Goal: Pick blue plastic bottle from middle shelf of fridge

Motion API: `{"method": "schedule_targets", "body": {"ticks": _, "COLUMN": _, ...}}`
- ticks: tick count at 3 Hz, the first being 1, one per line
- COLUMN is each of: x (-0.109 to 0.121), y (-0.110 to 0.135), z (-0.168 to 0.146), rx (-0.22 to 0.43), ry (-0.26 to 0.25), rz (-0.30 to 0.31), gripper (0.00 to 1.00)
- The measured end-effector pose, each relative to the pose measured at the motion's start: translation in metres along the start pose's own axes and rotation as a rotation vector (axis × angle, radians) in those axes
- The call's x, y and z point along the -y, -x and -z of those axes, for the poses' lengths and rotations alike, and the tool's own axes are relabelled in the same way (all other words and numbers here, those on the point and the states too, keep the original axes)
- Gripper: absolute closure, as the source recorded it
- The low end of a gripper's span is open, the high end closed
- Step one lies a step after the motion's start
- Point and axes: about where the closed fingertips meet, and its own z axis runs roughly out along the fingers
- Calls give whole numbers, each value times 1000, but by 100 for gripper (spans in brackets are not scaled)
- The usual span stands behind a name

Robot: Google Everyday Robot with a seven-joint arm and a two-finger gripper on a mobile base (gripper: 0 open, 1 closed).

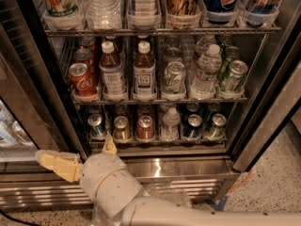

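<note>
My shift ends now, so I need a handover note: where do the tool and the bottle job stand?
Tool: open and empty, low at the front left of the fridge, below its bottom rack.
Blue plastic bottle: upright on the middle shelf, second lane from the left, between the red cola can and the whiter-labelled bottle.
Done: the arm is in front of the open fridge; nothing is grasped.
Left: raise the tool to the middle shelf, close it on the bottle, draw the bottle out.
</note>
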Motion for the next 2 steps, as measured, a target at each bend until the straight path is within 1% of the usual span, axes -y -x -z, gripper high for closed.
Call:
{"method": "schedule_targets", "body": {"ticks": 1, "x": -6, "y": -8, "z": 4, "rx": -24, "ry": -95, "rz": -61, "gripper": 0}}
{"method": "schedule_targets", "body": {"ticks": 2, "x": -4, "y": -10, "z": 6, "rx": 8, "ry": -207, "rz": -85, "gripper": 0}}
